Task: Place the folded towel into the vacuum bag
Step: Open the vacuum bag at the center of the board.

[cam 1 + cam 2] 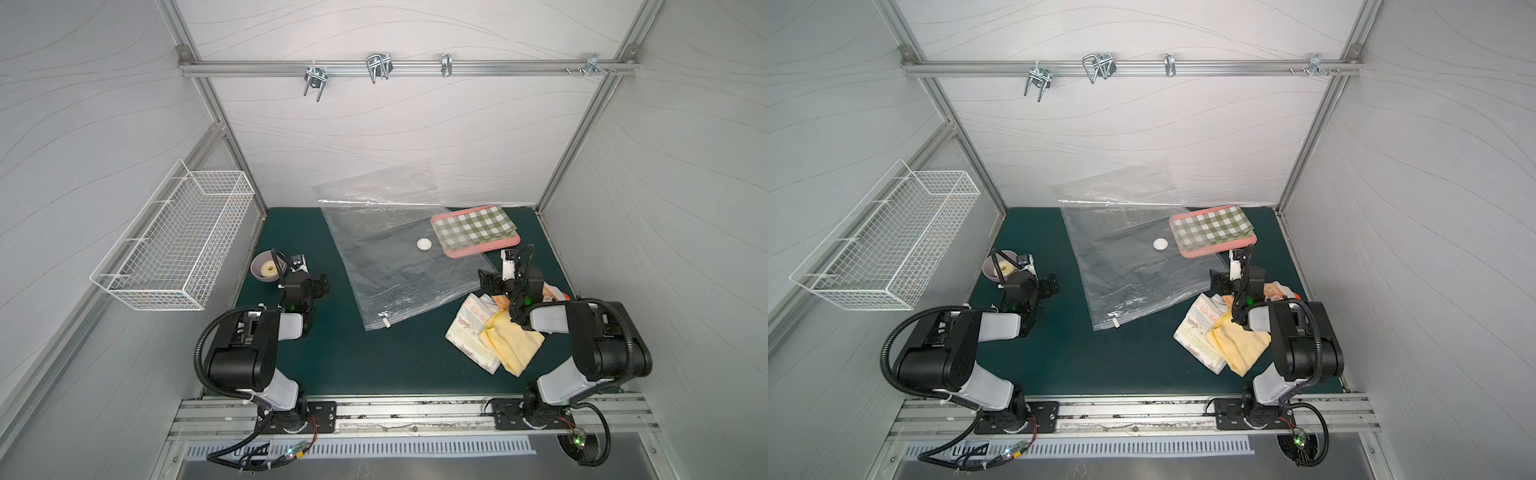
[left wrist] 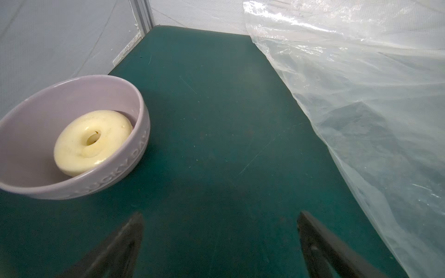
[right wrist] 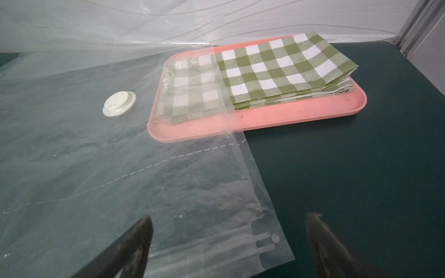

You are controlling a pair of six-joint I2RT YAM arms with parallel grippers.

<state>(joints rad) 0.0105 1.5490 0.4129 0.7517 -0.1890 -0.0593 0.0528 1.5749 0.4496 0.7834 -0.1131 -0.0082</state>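
Observation:
The vacuum bag is a big clear crinkly sheet lying flat mid-table, its far end leaning up the back wall. It has a round white valve and a small white slider clip at its near edge. The folded towel, green and white checked, rests on a pink tray; a corner of the bag overlaps the tray. My right gripper hangs open over the bag's zip-seal corner, holding nothing. My left gripper is open above bare mat, left of the bag.
A lilac bowl with a cream ring stands left of the left gripper. Under the right arm lie a yellow cloth and a patterned cloth. A white wire basket hangs on the left wall.

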